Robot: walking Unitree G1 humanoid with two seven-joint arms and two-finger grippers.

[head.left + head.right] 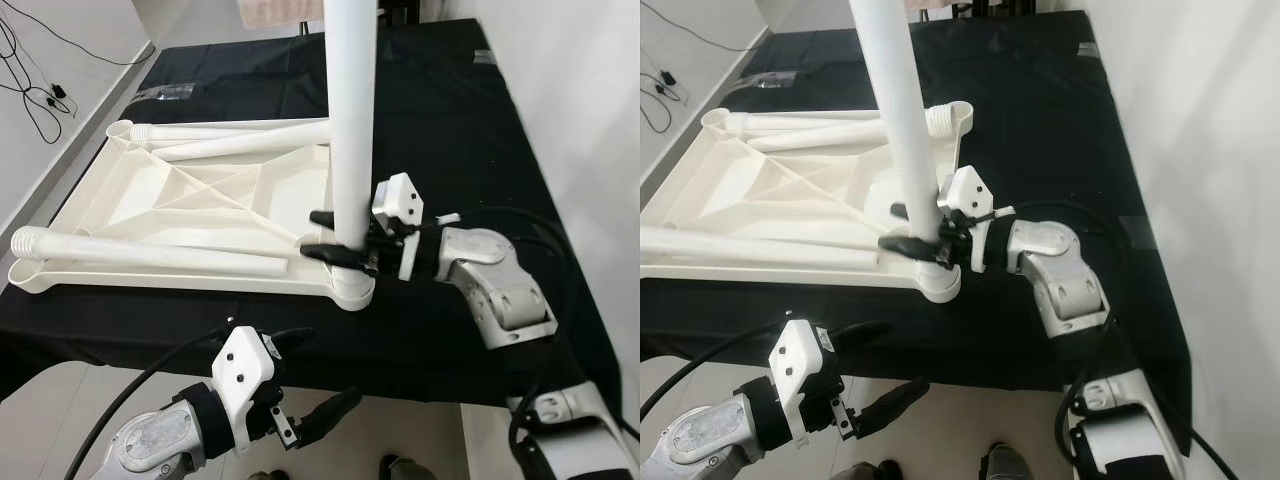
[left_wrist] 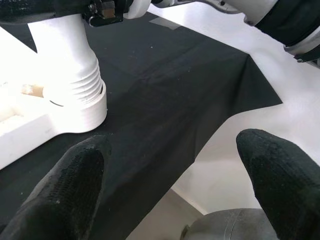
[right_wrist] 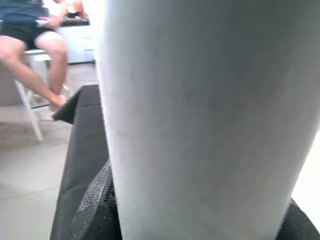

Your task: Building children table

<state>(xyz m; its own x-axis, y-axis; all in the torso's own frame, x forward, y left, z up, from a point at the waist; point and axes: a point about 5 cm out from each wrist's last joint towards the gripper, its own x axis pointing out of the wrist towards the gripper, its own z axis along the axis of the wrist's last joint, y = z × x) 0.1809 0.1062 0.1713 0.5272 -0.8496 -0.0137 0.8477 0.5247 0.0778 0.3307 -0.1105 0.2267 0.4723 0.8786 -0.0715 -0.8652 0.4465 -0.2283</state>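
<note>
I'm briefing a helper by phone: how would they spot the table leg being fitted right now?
On the black-covered table lies an upturned white tabletop. At its near right corner, a white leg stands upright in the corner socket, with the right gripper shut on it low down. The other legs lie flat on the tabletop; this is the one standing.

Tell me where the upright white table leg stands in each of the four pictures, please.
Left eye view: upright table leg, centre, rising from the tabletop's near corner socket.
Right eye view: left of centre, the right gripper clamped around it.
Left wrist view: upper left, its ribbed base in the socket.
Right wrist view: close up.
Shared landmark in the first three: the corner socket.
</note>
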